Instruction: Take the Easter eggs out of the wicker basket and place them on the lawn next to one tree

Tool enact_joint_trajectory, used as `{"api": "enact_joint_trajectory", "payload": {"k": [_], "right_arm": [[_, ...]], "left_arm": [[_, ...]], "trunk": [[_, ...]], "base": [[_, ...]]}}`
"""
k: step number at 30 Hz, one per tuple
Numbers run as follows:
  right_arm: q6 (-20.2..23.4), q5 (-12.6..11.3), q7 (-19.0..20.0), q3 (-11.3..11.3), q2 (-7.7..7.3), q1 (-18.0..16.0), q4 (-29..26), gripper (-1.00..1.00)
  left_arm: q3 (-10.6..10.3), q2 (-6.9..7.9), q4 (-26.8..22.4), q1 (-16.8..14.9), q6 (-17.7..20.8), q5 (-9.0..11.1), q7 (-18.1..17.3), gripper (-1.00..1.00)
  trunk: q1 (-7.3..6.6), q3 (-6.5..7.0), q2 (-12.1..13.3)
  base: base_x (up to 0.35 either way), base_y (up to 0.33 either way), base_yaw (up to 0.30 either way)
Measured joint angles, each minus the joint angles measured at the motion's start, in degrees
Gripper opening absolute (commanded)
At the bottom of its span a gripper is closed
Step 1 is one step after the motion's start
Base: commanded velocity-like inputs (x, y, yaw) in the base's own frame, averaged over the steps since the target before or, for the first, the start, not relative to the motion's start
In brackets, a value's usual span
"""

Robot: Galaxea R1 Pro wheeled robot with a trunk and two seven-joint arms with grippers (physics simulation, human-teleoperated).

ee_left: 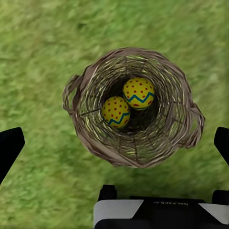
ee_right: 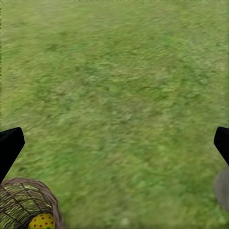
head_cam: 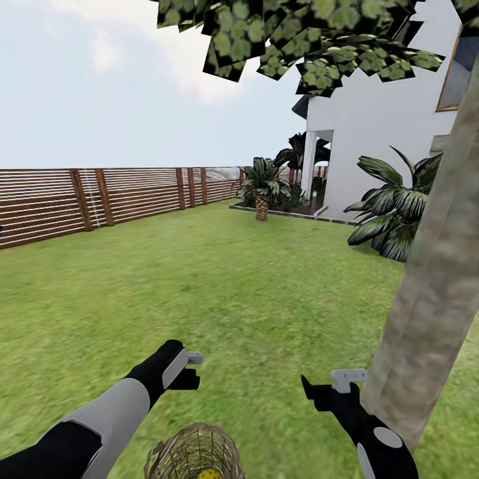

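Note:
The round wicker basket point(ee_left: 93, 141) stands on the lawn point(head_cam: 219, 286) just in front of me. Two yellow Easter eggs with blue zigzags and red dots lie in it, one point(ee_left: 139, 93) touching the other point(ee_left: 116, 111). In the head view the basket point(head_cam: 171, 454) sits at the bottom edge with one egg point(head_cam: 209, 474) peeking out. My left gripper point(ee_left: 117, 143) hovers open above the basket, holding nothing. My right gripper point(ee_right: 116, 143) is open over bare grass, between the basket point(ee_right: 19, 202) and the tree trunk point(head_cam: 432, 299).
The thick mottled trunk rises close on my right, with its canopy overhead. A brown slatted fence point(head_cam: 100, 199) runs along the left. A white house point(head_cam: 379, 120), a short palm point(head_cam: 263, 183) and a leafy shrub point(head_cam: 392, 213) stand ahead to the right. Open grass stretches forward.

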Motion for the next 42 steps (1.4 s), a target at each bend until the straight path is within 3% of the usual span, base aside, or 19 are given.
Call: {"api": "enact_joint_trajectory", "payload": {"k": [12, 23, 42], "right_arm": [[-0.2, 0.0, -0.1, 1.2, -0.02, 0.0, 0.0, 1.0], [-0.5, 0.0, -0.1, 1.3, -0.05, 0.0, 0.0, 1.0], [-0.3, 0.0, -0.1, 1.2, -0.05, 0.0, 0.0, 1.0]], "left_arm": [[-0.1, 0.08, -0.1, 0.0, 0.0, 0.0, -0.4, 1.0], [-0.2, 0.08, -0.1, 0.0, 0.0, 0.0, -0.5, 1.0], [-0.3, 0.22, 0.0, 0.0, 0.0, 0.0, -0.4, 1.0]], "trunk": [[0.02, 0.01, 0.0], [0.01, 0.15, 0.0], [0.0, 0.46, 0.0]], "base": [[-0.014, 0.0, -0.002], [-0.105, 0.0, -0.057], [0.033, 0.047, -0.043]]}}
